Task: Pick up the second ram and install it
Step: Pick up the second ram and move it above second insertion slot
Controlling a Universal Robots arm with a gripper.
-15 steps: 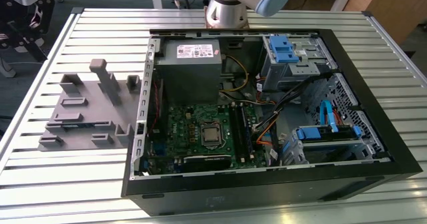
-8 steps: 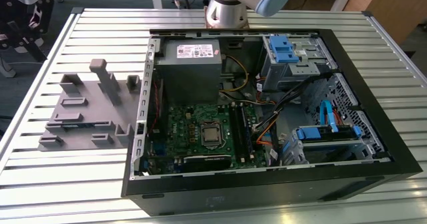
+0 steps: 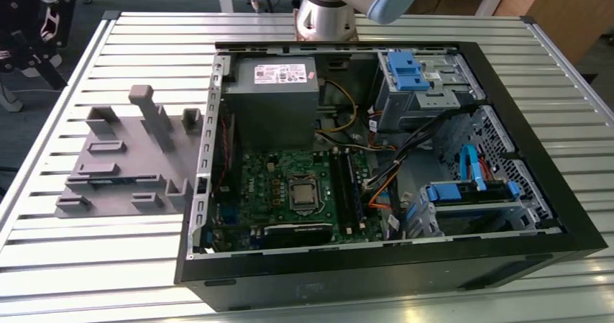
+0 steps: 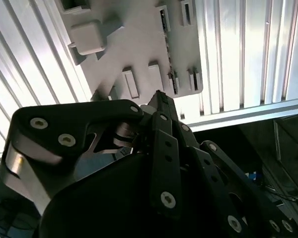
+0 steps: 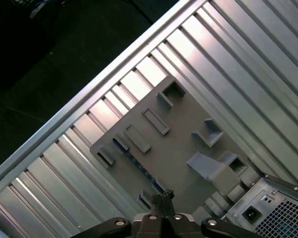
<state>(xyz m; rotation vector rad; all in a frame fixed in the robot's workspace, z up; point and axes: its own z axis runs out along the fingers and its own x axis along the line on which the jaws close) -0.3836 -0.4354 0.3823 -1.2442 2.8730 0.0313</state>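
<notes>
Since the second ram [image 5: 145,172] stands on edge in the long slot of the gray fixture plate [image 5: 181,148], showing as a thin dark strip, the pick-up has not begun and the whole install is left to do. The gripper [image 5: 165,195] hangs above the plate, clear of it, with its fingertips drawn together on nothing. In the first wrist view its tip lines up roughly with one end of the strip.

In the exterior view the plate sits on the slatted aluminium table [image 3: 144,42], just beside the metal side wall of the open computer case [image 3: 537,215], on the exterior view's left of it. The memory slots [image 3: 343,186] run alongside the processor socket [image 3: 304,193] on the motherboard [image 3: 259,179]. I cannot tell whether any slot is already filled.

Room over the fixture looks generous. Low blocks flank the ram's slot closely, while the tall post [image 3: 144,111] stands well apart from it. The case looks tighter, as I judge it: the power supply [image 3: 273,96] stands near one end of the slots. A black cable bundle [image 3: 413,143] and orange wires [image 3: 384,188] lie near them on the exterior view's right.
</notes>
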